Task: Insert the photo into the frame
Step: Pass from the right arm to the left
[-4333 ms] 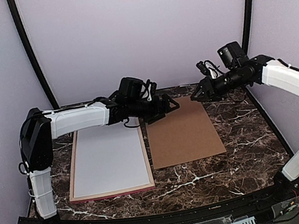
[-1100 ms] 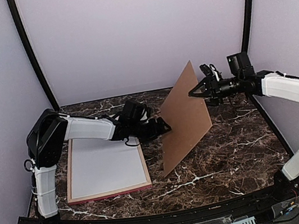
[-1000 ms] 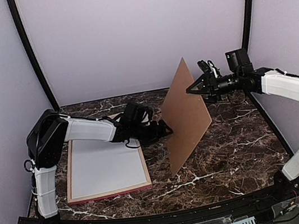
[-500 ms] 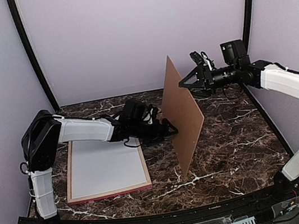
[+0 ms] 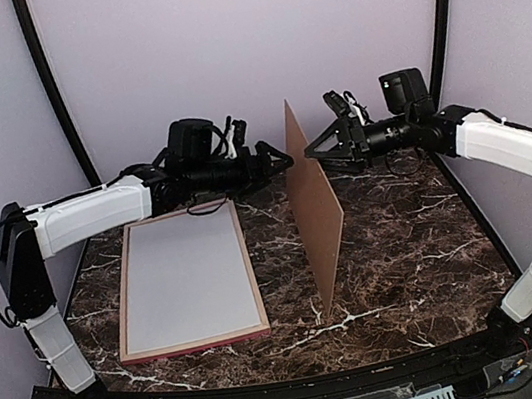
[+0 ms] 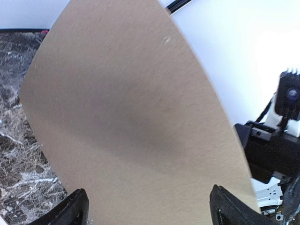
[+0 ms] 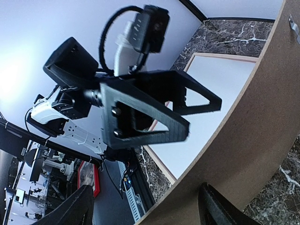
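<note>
Frame (image 5: 196,345) lies flat on the left of the marble table (image 5: 415,247), a whitish sheet (image 5: 185,273) in it. No print shows, so can't tell if that's the photo. Hardboard backing (image 5: 317,212) stands on edge btwn left gripper (image 5: 280,162) and right gripper (image 5: 311,151) — both jaws wide, neither clamped, so it could topple. Only the top view shows its foot on the table — left wrist sees just its face

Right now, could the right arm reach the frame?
Probably not directly: the backing board stands on edge between the right gripper and the frame, which lies flat beyond it.
</note>
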Controlling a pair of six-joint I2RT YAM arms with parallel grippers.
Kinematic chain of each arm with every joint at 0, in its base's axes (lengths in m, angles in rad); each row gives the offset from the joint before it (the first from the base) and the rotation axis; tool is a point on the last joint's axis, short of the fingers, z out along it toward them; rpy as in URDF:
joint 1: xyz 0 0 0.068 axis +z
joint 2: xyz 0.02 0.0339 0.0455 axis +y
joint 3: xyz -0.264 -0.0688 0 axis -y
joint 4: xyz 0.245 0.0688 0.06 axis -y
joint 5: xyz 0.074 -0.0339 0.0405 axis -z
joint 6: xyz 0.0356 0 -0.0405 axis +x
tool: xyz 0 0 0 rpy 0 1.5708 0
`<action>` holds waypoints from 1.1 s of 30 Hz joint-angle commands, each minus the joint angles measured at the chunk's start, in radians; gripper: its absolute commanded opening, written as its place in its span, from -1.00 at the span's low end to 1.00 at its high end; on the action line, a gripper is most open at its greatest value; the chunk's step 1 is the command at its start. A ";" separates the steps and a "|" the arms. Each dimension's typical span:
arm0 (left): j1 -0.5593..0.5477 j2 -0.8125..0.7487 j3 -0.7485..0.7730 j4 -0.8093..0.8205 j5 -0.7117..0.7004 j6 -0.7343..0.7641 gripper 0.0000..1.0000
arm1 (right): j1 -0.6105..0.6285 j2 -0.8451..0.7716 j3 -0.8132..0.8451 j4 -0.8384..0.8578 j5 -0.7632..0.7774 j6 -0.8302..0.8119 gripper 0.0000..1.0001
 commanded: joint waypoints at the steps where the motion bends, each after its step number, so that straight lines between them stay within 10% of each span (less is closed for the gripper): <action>1: 0.009 -0.064 0.055 -0.008 -0.011 0.022 0.85 | 0.025 0.016 0.025 0.056 0.002 0.015 0.55; 19: 0.011 0.026 0.227 -0.154 -0.047 0.044 0.81 | 0.111 0.069 0.045 0.121 -0.007 0.047 0.56; 33: 0.009 0.009 0.195 -0.287 -0.126 0.084 0.16 | 0.103 0.091 -0.024 0.107 0.021 0.017 0.53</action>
